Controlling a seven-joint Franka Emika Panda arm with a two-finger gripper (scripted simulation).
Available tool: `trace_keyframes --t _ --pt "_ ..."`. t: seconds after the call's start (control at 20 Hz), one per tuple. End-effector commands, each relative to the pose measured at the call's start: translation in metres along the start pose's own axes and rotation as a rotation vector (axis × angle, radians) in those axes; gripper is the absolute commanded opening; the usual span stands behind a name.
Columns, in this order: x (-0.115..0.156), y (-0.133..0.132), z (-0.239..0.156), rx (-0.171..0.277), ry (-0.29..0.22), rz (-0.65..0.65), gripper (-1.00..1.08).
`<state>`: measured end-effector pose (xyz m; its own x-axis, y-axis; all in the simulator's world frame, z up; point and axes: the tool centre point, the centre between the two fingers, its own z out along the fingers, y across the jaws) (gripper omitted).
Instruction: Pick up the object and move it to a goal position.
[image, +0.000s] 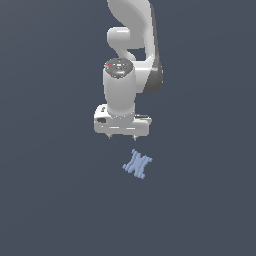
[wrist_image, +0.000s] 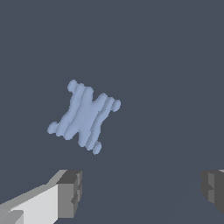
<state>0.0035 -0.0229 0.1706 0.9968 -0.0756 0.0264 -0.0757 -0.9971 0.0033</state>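
The object (image: 137, 164) is a small light-blue X-shaped piece with ridged, wavy arms, lying flat on the dark grey floor. My white gripper (image: 122, 136) hangs above it, a little toward the exterior view's left, with short fingertips pointing down and nothing between them. In the wrist view the object (wrist_image: 84, 115) lies ahead of the gripper (wrist_image: 142, 188), off to one side of the gap. The two grey fingers (wrist_image: 70, 192) stand wide apart. The gripper is open and empty.
The dark grey floor (image: 50, 200) spreads flat in all directions. The white arm (image: 132, 45) rises behind the gripper.
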Motion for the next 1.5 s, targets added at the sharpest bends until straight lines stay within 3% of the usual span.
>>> trace_keyframes --t 0.0,0.4,0.75,1.45 --pt "0.0 0.0 0.0 0.0 0.0 0.0 1.0" --pt "-0.001 -0.029 -0.005 0.025 -0.002 -0.054 1.0" --pt "-0.001 -0.031 -0.004 0.026 -0.003 -0.049 1.0" --pt "0.018 -0.047 0.037 0.021 -0.015 0.141 1.0"
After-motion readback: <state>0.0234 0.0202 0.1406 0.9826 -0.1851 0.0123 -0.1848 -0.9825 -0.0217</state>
